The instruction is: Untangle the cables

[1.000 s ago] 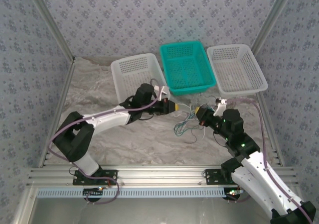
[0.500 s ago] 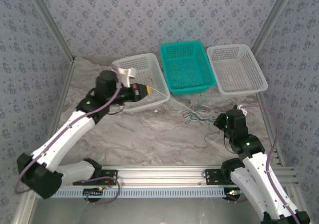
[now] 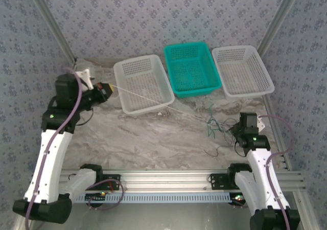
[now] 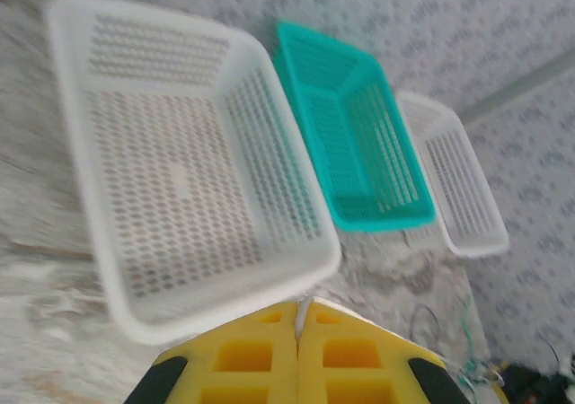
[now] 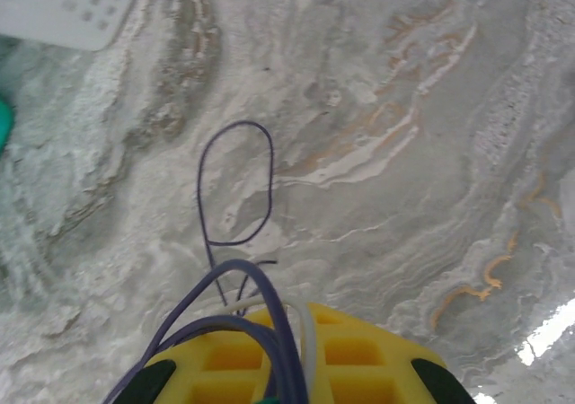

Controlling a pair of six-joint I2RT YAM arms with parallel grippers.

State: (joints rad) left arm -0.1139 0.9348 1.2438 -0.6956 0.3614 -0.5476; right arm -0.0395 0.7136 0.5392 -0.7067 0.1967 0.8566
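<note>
At 9 o'clock of the top view, the left gripper (image 3: 106, 89) is pressing its yellow pads together on a whitish cable (image 3: 153, 101). In the left wrist view this cable (image 4: 303, 307) is coming out from between the closed pads of the gripper (image 4: 299, 316). The cable is running straight toward 3 o'clock, crossing the near corner of the left white basket (image 3: 134, 66). At 12 o'clock the teal basket (image 3: 190, 50) is standing just beside it, then the right white basket (image 3: 240, 52). The tangled cables (image 3: 213, 121) are lying on the marble table (image 3: 153, 138) at 3 o'clock, below the teal basket. At 4 o'clock, the right gripper (image 3: 239, 134) is clamping several dark and pale cables, and one dark cable (image 5: 199, 184) is making a loop on the table ahead of its pads (image 5: 359, 359).
</note>
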